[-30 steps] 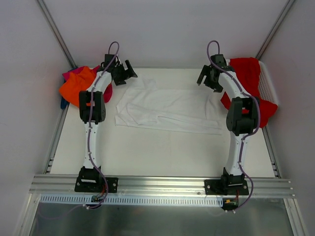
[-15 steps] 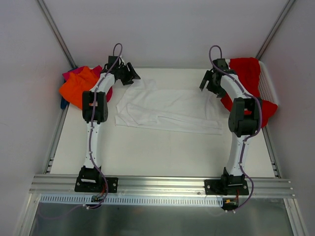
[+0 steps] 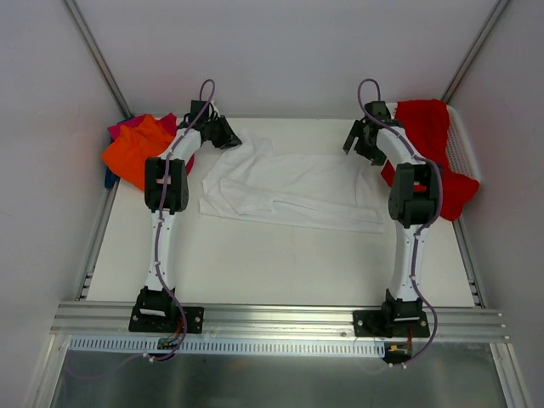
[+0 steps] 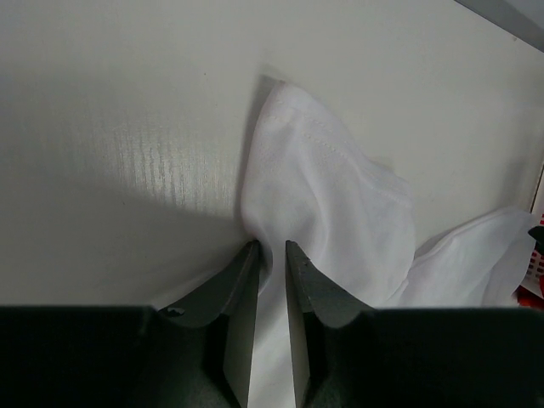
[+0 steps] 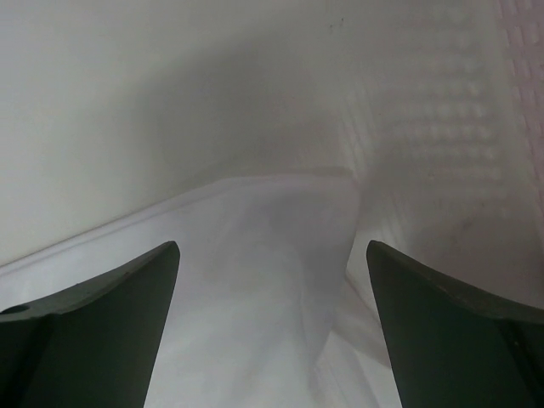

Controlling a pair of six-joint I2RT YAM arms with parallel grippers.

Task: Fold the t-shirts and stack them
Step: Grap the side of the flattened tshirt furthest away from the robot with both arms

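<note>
White cloth fills the narrow gap between the jaws of the left gripper, which is closed on a raised fold at the far left corner of the soft, plain white t-shirt. The right gripper stands wide and holds nothing. It is poised over the same shirt's far right corner, and the views do not show whether its fingers touch the cloth.

Between the two arms the white t-shirt lies folded in half lengthwise and slightly rumpled on the far half of the pale table.

At the left edge a crumpled orange shirt sits heaped on a magenta-pink shirt, with a scrap of blue cloth showing beneath. At the right a red shirt is draped over the white plastic mesh basket.

The task looks to be near its start. One corner is gripped, the other not yet taken, no shirt is fully folded, and no neat stack exists. All the shirts remain to be fully folded and stacked.
</note>
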